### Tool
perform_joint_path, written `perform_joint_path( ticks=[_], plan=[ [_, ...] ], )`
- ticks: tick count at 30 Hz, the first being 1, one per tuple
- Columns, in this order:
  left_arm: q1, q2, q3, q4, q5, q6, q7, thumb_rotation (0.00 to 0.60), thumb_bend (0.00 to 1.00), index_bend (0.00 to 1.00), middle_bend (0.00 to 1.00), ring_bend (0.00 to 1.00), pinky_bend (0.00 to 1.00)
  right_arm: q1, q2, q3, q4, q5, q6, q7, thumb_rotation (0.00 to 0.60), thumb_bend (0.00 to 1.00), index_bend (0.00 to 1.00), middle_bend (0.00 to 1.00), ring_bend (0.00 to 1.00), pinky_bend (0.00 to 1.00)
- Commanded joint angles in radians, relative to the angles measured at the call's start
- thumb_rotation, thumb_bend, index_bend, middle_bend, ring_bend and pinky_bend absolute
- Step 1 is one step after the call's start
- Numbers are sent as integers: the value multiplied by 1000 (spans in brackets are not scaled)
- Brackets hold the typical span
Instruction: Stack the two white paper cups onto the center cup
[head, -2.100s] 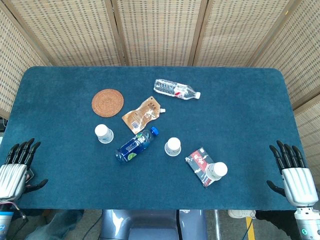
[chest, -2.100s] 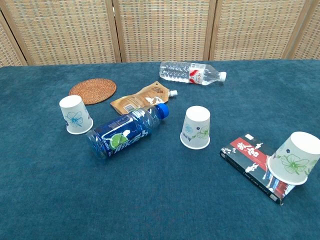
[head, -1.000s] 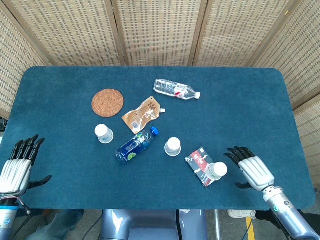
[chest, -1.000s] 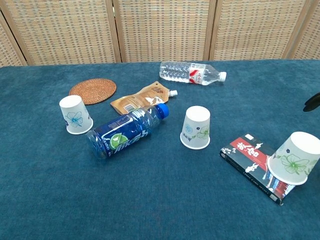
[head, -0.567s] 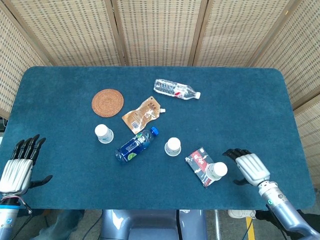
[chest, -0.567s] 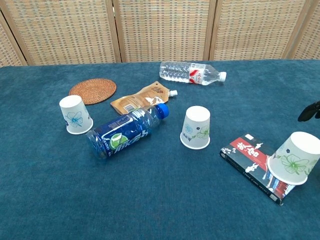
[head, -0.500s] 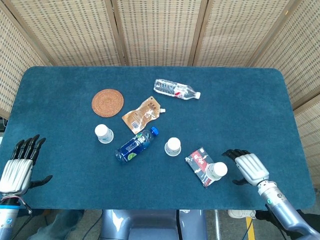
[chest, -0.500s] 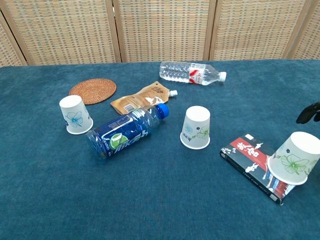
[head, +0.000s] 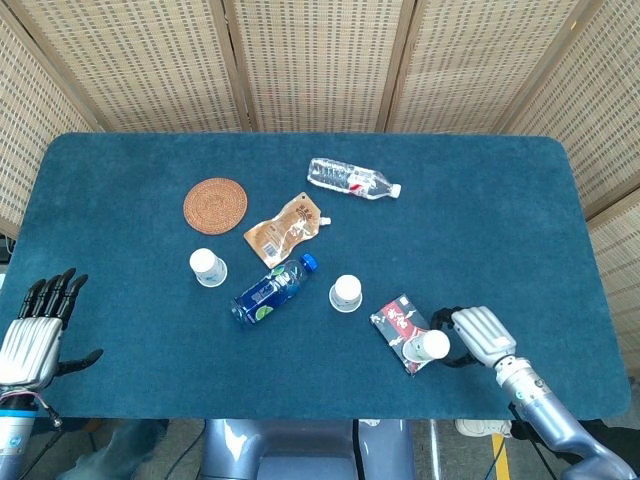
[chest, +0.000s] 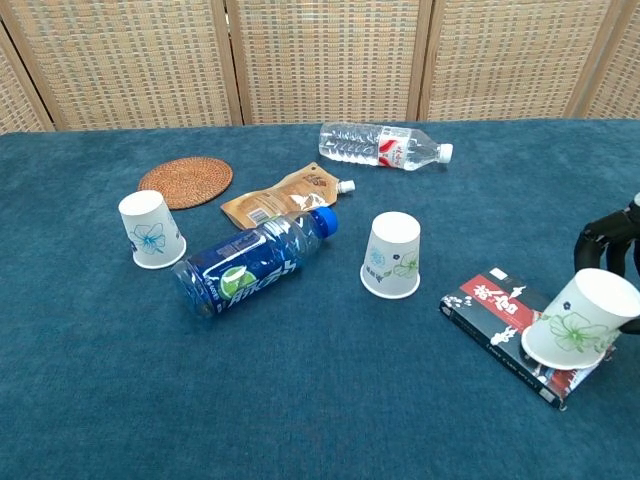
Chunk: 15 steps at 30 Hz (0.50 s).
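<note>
Three white paper cups stand upside down on the blue table. The center cup (head: 346, 293) (chest: 392, 256) stands alone. The left cup (head: 208, 267) (chest: 151, 230) is beside a blue bottle. The right cup (head: 432, 345) (chest: 580, 330) leans tilted on a red-and-black packet (head: 398, 322) (chest: 492, 305). My right hand (head: 477, 335) (chest: 607, 240) grips this cup, dark fingers curled around its far and near sides. My left hand (head: 35, 330) hovers with fingers spread off the table's front left corner, holding nothing; the chest view does not show it.
A blue bottle (head: 272, 288) (chest: 250, 262) lies between the left and center cups. A brown pouch (head: 287, 228) (chest: 285, 197), a woven coaster (head: 215, 205) (chest: 185, 182) and a clear water bottle (head: 350, 179) (chest: 380, 144) lie further back. Wicker screens stand behind the table.
My right hand has moved left from the table's right edge to the right cup and closed around it; the cup now tilts. The left hand has barely moved.
</note>
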Motion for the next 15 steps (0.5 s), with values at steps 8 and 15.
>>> perform_joint_path(
  ticks=[8,15],
  plan=[
    [-9,8,-7,2,-21,-18,-16,600,0,0,0,0,0,46,35,61,-82,21,7,27,600,383,527,541,477,559],
    [-28,7,-26,3,-71,-50,-11,600,0,0,0,0,0,188,54,198,-167,177,-95,-90,600,389,525,536,477,559]
  ],
)
